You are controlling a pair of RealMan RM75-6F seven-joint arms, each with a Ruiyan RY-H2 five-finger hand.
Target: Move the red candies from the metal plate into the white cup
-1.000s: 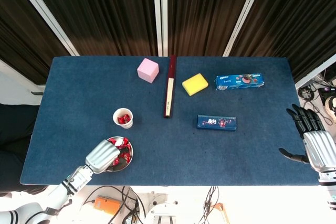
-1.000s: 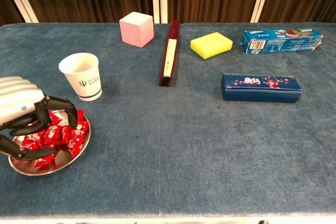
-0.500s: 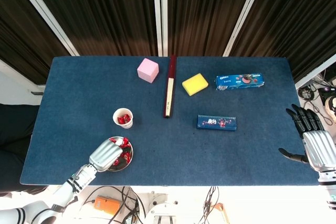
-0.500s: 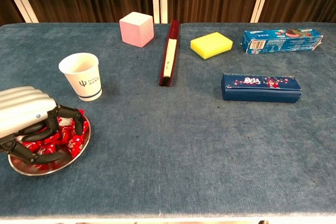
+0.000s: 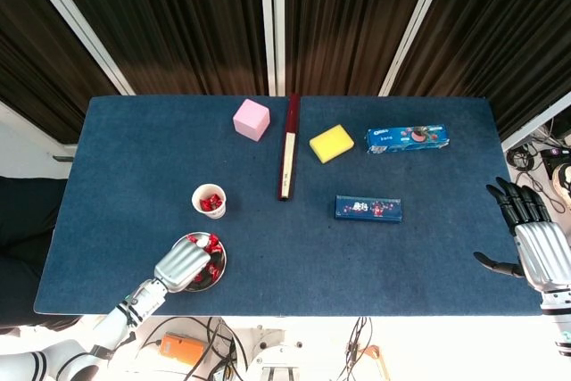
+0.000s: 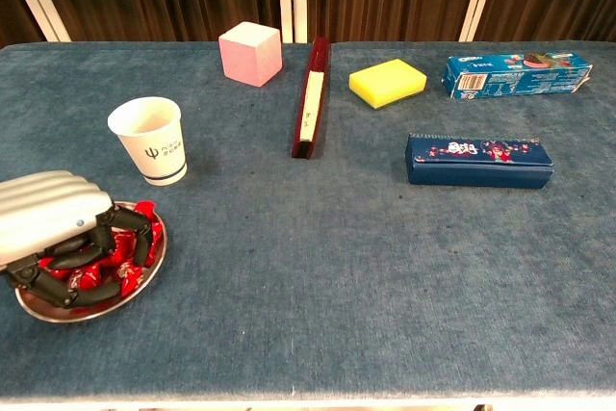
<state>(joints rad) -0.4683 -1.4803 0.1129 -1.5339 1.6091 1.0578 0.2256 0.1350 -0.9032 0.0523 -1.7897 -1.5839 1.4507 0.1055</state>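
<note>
Head view: blue cloth-covered table (image 5: 268, 220) against dark curtains (image 5: 196, 15) split by pale vertical bars. Near the front-left corner sits the metal plate (image 5: 218, 271) with red candies (image 5: 211, 242); the left hand (image 5: 182, 264) lies over it, fingers curled down into the pile, though whether a candy is pinched cannot be told. White cup (image 5: 210, 200) stands just behind the plate, some red candies already inside. Along the rear edge: pink cube (image 5: 252, 119), long dark red box (image 5: 288, 146) running front to back, yellow sponge (image 5: 331, 143), blue cookie box (image 5: 407, 138). Dark blue box (image 5: 368, 208) lies right of centre. Right hand (image 5: 535, 247) hovers past the right edge, fingers spread, holding nothing. Wide bare cloth spans the front centre and right.

Chest view: left hand (image 6: 48, 223) covers the plate's (image 6: 149, 267) left part, dark fingers (image 6: 96, 238) bent among the candies (image 6: 125, 243). Cup (image 6: 149, 140) stands near, apart from the hand. Front edge right of the plate is open cloth.
</note>
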